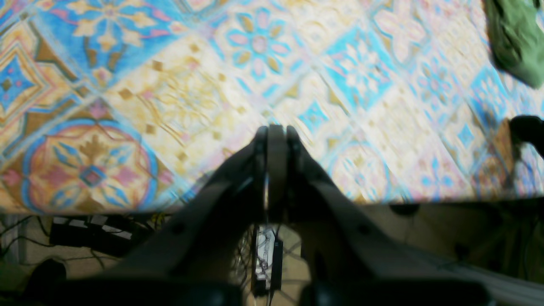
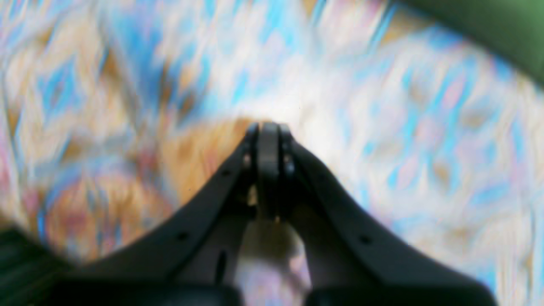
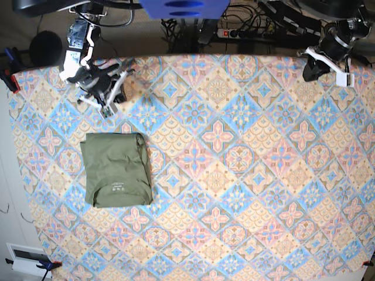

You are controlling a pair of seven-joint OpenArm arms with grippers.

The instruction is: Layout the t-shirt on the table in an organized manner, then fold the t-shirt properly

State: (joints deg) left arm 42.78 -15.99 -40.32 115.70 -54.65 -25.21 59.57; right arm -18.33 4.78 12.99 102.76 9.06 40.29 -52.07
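Base view | left claw (image 1: 276, 129) closed, empty | right claw (image 2: 268, 127) closed, empty | t-shirt (image 3: 116, 170) folded

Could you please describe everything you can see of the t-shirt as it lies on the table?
The t-shirt is plain olive-green, soft-looking fabric, folded into a compact, roughly square bundle. A small pale label shows near its lower edge in the base view. It lies flat on the table, toward that view's left side, resting only on the patterned cloth; neither arm touches it.
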